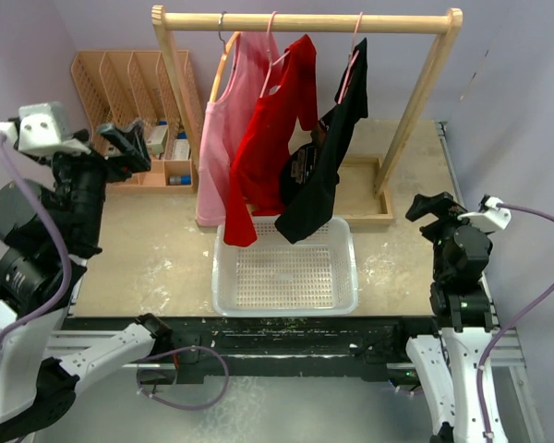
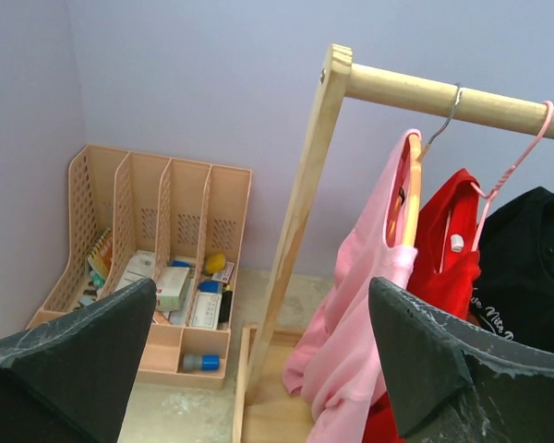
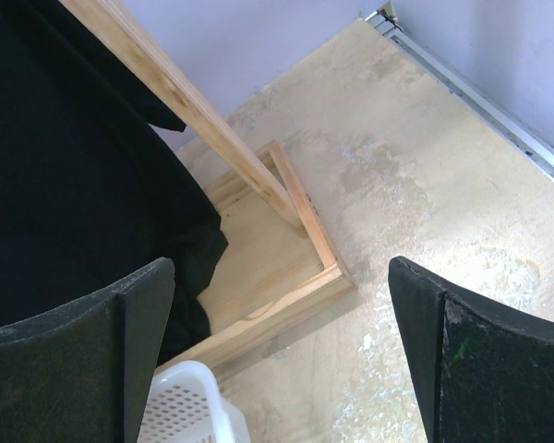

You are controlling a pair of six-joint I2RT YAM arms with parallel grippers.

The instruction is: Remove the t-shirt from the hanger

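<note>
Three shirts hang on hangers from a wooden rack (image 1: pixel 305 20): a pink one (image 1: pixel 223 129) on a wooden hanger (image 2: pixel 413 198), a red one (image 1: pixel 275 138) and a black one (image 1: pixel 323 157) on pink hangers (image 2: pixel 517 166). In the left wrist view the pink shirt (image 2: pixel 360 341), the red shirt (image 2: pixel 448 249) and the black shirt (image 2: pixel 531 268) show. My left gripper (image 1: pixel 129 148) is open and empty, raised left of the rack. My right gripper (image 1: pixel 434 208) is open and empty, right of the rack; its view shows the black shirt (image 3: pixel 65 175).
A white perforated basket (image 1: pixel 286 269) stands on the table under the shirts. A peach organizer (image 1: pixel 134 101) with small boxes and bottles stands at the back left. The rack's wooden base frame (image 3: pixel 295 286) lies beside the basket corner (image 3: pixel 189 406).
</note>
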